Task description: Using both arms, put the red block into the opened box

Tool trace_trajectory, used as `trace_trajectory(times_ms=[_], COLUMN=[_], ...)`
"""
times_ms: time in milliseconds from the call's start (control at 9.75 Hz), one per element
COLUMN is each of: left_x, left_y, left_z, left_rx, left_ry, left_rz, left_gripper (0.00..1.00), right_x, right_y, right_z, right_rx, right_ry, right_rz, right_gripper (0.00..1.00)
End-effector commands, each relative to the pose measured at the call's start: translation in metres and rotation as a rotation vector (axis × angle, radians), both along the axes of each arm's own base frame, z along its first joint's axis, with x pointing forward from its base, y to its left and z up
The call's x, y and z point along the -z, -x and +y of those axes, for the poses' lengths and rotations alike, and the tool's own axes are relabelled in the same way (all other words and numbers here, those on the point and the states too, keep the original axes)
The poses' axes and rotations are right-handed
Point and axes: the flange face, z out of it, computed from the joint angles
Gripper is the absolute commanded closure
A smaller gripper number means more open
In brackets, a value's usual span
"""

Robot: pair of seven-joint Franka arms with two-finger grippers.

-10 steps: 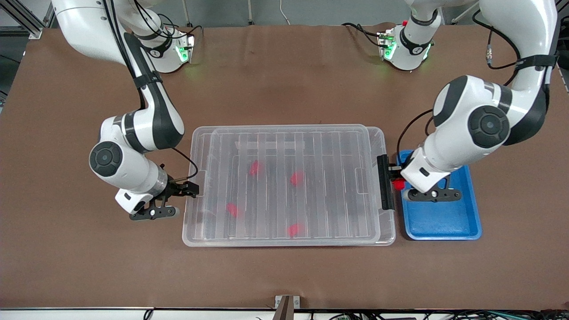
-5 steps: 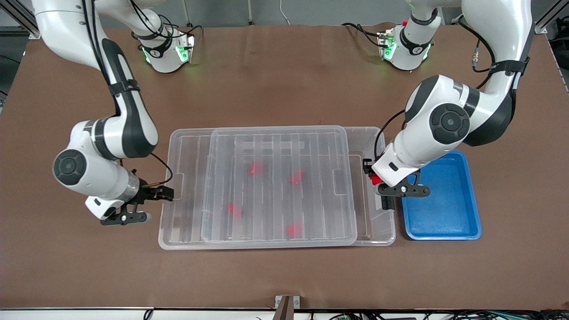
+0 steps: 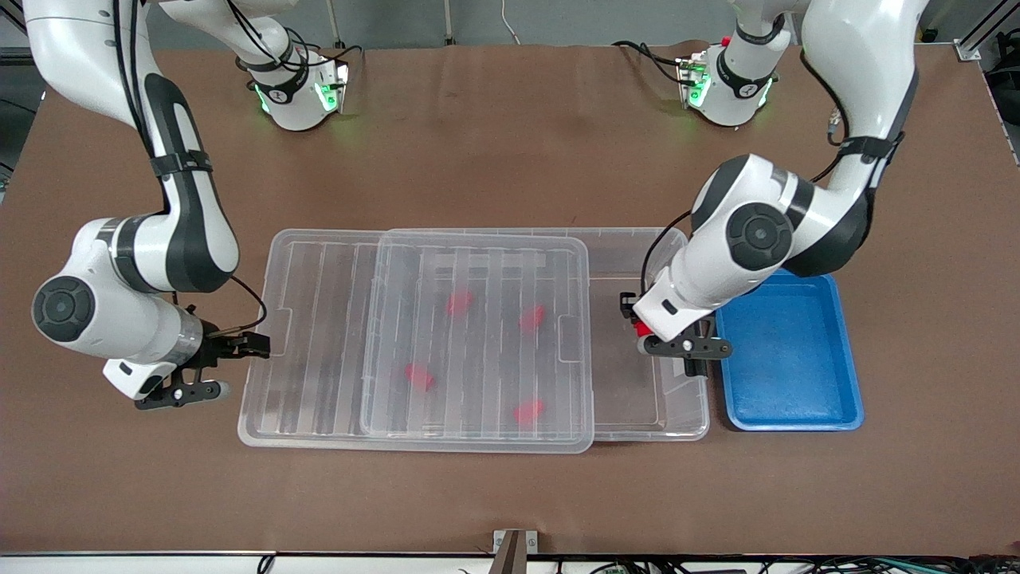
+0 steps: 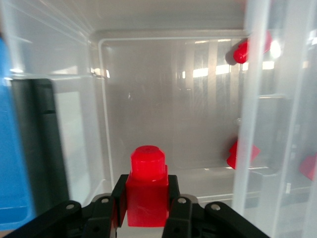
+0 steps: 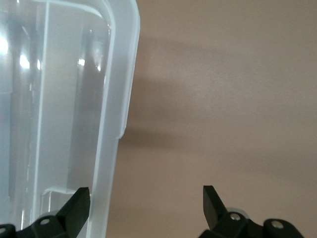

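Observation:
My left gripper (image 3: 640, 328) is shut on a red block (image 4: 147, 186) and hangs over the uncovered end of the clear box (image 3: 685, 434), beside its black handle (image 3: 692, 368). The ribbed lid (image 3: 319, 335) lies shifted toward the right arm's end and covers most of the box. Under it lie several more red blocks (image 3: 459, 302); three of these (image 4: 242, 51) show in the left wrist view. My right gripper (image 3: 243, 347) stands open at the lid's short end. One finger (image 5: 79, 201) is against the lid's rim (image 5: 119, 99), the other over bare table.
A blue tray (image 3: 789, 399) sits on the table right beside the box's handle end, toward the left arm's end. Brown tabletop surrounds the box on all sides.
The right gripper has dragged the lid toward the right arm's end, uncovering the box's handle end. The left gripper has carried the red block from over the blue tray to over that opening.

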Motion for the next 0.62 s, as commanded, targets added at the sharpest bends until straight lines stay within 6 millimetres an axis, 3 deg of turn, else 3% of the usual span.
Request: trace_trajectory(times_ms=[0,205,513], left_x=[0.061,0.095,0.141], left_y=[-0.002,0.001,0.016], left_z=[0.002,0.0,-0.002], left_rx=[-0.002,-0.044,-0.072], left_ry=[-0.022,-0.067,-0.128], left_rz=[0.05,0.084,0.108], left_gripper=[0.97,0.97,0.96], right_x=[-0.006,-0.02,-0.072], right_y=[0.001,-0.003,-0.011], right_z=[-0.007,-0.002,0.011], right_rx=[-0.012,-0.002,0.075], right_ry=[0.0,-0.013,-0.03], right_rz=[0.002,-0.007,0.007], right_gripper=[0.0,0.0,0.0])
